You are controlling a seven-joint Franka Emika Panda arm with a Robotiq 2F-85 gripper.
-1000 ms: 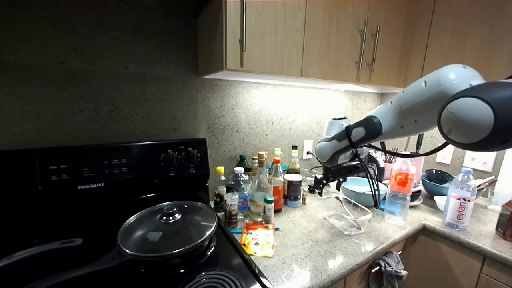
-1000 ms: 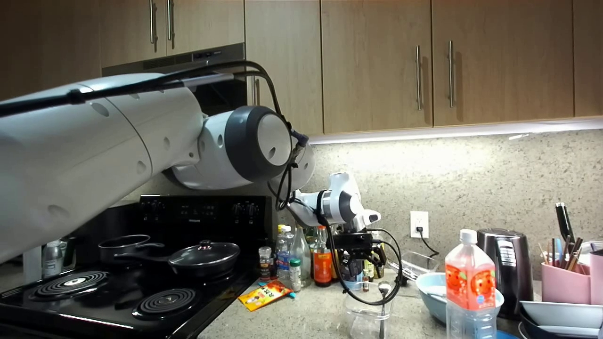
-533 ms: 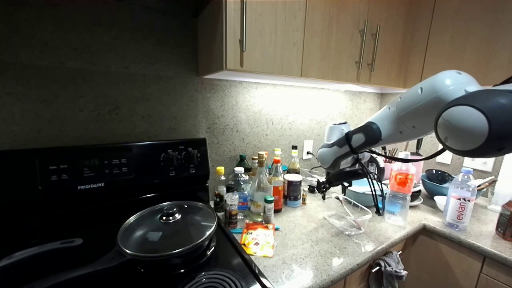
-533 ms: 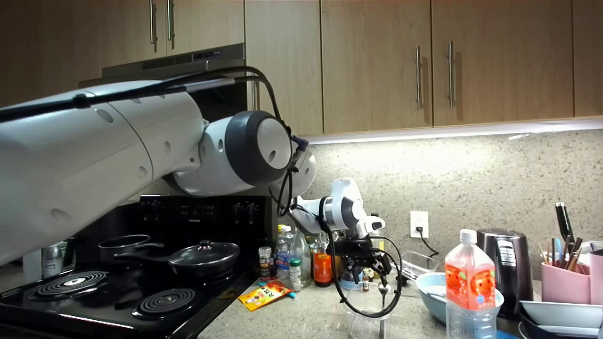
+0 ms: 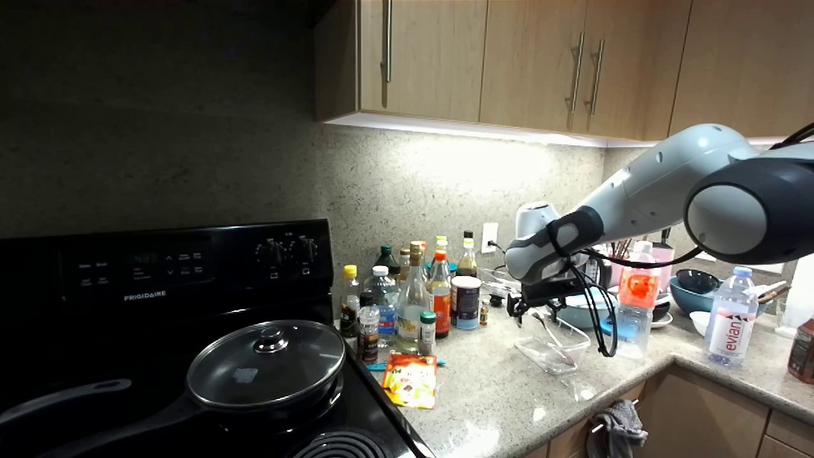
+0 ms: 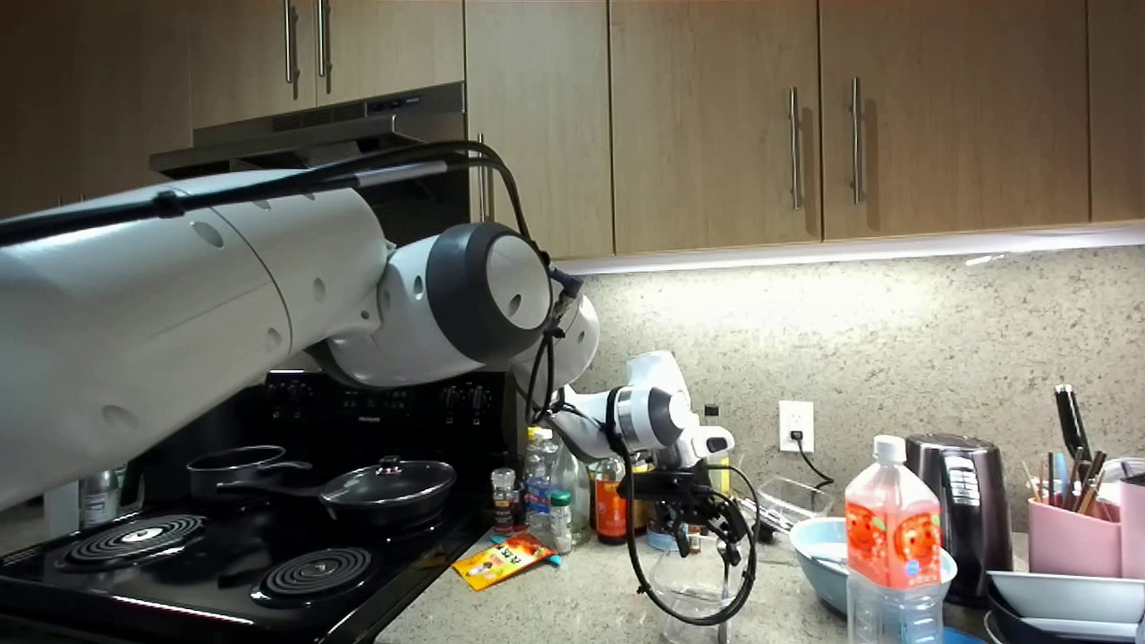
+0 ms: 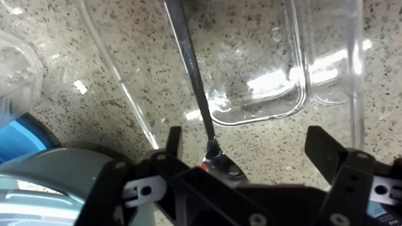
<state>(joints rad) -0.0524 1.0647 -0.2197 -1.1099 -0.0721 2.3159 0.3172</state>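
My gripper (image 7: 246,141) is open and empty. In the wrist view a metal spoon (image 7: 195,75) passes between its two fingers, nearer the left finger; part of the spoon's bowl is hidden by the gripper. The spoon leans in a clear plastic container (image 7: 302,72) on the speckled counter. In both exterior views the gripper (image 5: 533,310) (image 6: 711,528) hangs just above the back end of the container (image 5: 550,362) (image 6: 684,595), near the spoon's upper end (image 5: 539,318) (image 6: 729,550). I cannot tell whether a finger touches the spoon.
A light blue bowl (image 5: 575,313) (image 6: 818,572) and a bottle with an orange-red label (image 5: 638,291) (image 6: 894,541) stand beside the container. Several sauce bottles (image 5: 440,296) stand against the wall. An orange packet (image 5: 410,380) lies by the stove with a lidded pan (image 5: 267,366).
The arm has come down, and the gripper has lowered toward the spoon and container, shifting slightly right in an exterior view. The spoon and container have not visibly moved.
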